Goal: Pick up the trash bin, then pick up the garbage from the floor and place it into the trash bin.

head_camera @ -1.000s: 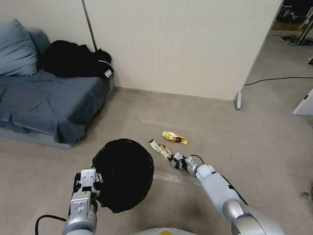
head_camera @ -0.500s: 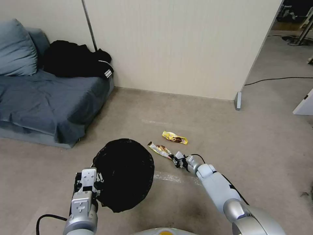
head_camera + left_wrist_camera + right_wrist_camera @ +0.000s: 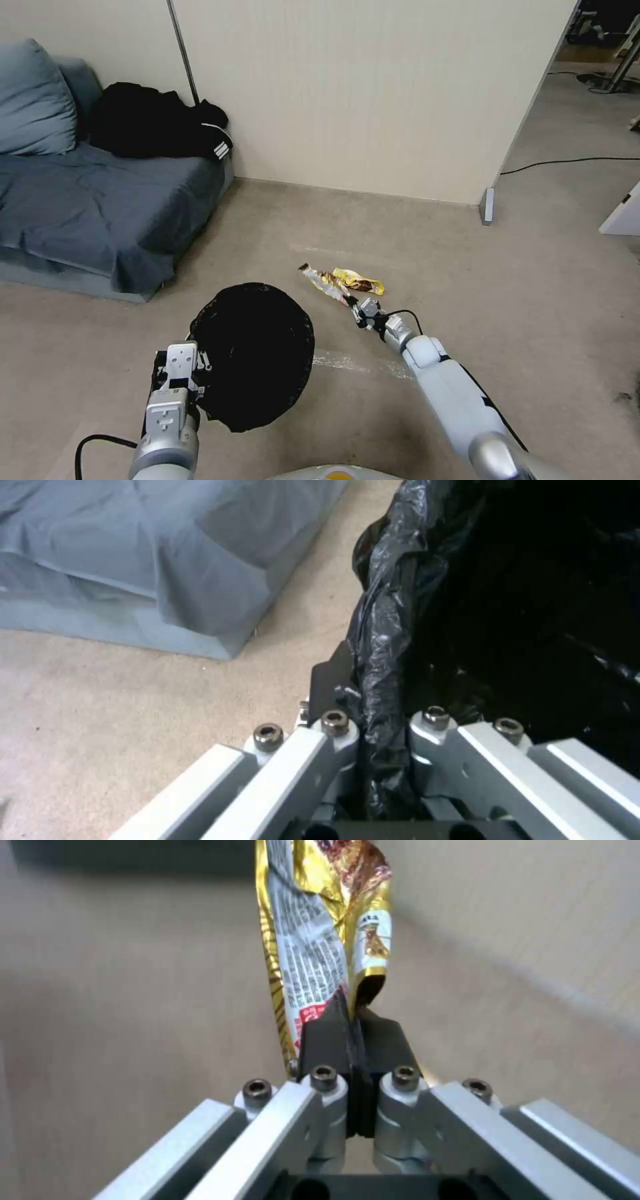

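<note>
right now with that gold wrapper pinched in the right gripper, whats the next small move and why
Probably swing the right gripper left, toward the trash bin, before opening. Its fingers are shut on one end of the gold wrapper, which juts out ahead of them, off to the right of the bin's bagged mouth. The left gripper clamps the bin's rim and holds it, so only the wrapper needs to travel.

Bare floor [image 3: 400,220] lies open between the trash bin [image 3: 257,357] and the right tool [image 3: 355,311], and wide to the right. A yellow wrapper [image 3: 360,281] lies just beyond that tool. The sofa [image 3: 100,207] and the wall [image 3: 347,93] close the left and far sides.
</note>
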Robot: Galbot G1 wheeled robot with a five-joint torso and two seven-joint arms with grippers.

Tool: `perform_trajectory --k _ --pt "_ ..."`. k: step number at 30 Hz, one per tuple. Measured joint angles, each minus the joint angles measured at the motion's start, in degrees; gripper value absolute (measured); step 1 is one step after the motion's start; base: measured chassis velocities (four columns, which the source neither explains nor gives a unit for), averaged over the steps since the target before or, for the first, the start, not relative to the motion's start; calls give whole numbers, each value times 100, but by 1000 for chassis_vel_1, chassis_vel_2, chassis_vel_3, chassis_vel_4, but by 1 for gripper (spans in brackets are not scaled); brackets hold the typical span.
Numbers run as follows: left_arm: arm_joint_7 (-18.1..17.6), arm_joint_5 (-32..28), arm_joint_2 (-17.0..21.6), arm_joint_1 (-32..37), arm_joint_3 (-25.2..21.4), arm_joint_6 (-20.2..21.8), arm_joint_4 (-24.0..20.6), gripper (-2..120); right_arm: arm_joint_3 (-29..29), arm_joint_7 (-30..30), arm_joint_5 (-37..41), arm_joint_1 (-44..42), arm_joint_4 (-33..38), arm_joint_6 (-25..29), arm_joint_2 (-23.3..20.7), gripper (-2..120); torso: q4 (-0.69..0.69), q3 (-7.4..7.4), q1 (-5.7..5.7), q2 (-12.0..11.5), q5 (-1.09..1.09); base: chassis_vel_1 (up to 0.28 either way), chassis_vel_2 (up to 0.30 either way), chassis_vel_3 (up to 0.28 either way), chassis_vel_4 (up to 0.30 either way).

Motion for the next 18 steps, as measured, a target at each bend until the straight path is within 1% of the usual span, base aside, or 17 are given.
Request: perform_trajectory --k 1,2,3,4,5,6,8,9,10,11,12,13,14,15,16,17,18 --pt "0 0 0 0 0 0 0 1 0 0 0 0 0 0 0 0 0 0 0 0 0 0 0 0 0" --pt "0 -21 13 -12 -7 5 16 1 2 -11 207 -188 507 -86 -95 0 -3 0 0 0 -3 0 0 0 0" --pt "-2 -38 22 -29 -8 9 36 1 18 -38 411 -427 1198 -235 -203 0 -2 0 0 0 -5 0 0 0 0" --pt "-3 -48 28 -51 -6 15 64 1 50 -71 578 -630 1824 -355 -288 0 0 0 0 0 0 0 0 0 0" --pt "-3 -48 28 -51 -6 15 64 1 50 -71 578 -630 1824 -355 -288 0 0 0 0 0 0 0 0 0 0" --pt "-5 -56 31 -76 2 17 95 1 87 -108 748 -826 2406 -452 -392 0 1 0 0 0 -3 0 0 0 0" --pt "-6 -69 40 -120 26 21 150 1 133 -166 993 -1163 3263 -606 -570 0 -1 0 1 0 -2 0 0 0 0" --pt "-6 -69 40 -120 26 21 150 1 133 -166 993 -1163 3263 -606 -570 0 -1 0 1 0 -2 0 0 0 0" --pt "-6 -83 48 -153 48 26 182 1 140 -183 1156 -1358 3779 -695 -688 0 -1 0 0 0 0 0 0 0 0" --pt "-6 -94 53 -178 55 29 204 1 134 -185 1319 -1528 4195 -758 -800 0 -1 -1 0 0 -5 0 0 0 0" --pt "-6 -112 65 -218 74 36 240 1 85 -173 1536 -1788 4644 -865 -980 0 -1 0 0 0 -3 0 0 0 0" --pt "-6 -121 73 -241 81 41 261 1 36 -149 1662 -1972 4896 -933 -1119 0 -1 0 0 0 -1 0 0 0 0" --pt "-6 -121 73 -241 81 41 261 1 36 -149 1662 -1972 4896 -933 -1119 0 -1 0 0 0 -1 0 0 0 0" --pt "-5 -136 83 -271 90 51 286 1 -34 -110 1783 -2181 5155 -978 -1321 0 -2 -1 0 0 -2 0 0 0 0" --pt "-5 -136 83 -271 90 51 286 1 -34 -110 1783 -2181 5155 -978 -1321 0 -2 -1 0 0 -2 0 0 0 0" --pt "-5 -156 97 -295 98 61 306 1 -130 -48 1865 -2397 5373 -1018 -1540 0 -2 -1 0 0 -3 0 0 0 0" --pt "-4 -170 103 -304 102 67 311 1 -182 -23 1884 -2476 5446 -1033 -1626 0 -2 0 0 0 -3 0 0 0 0"
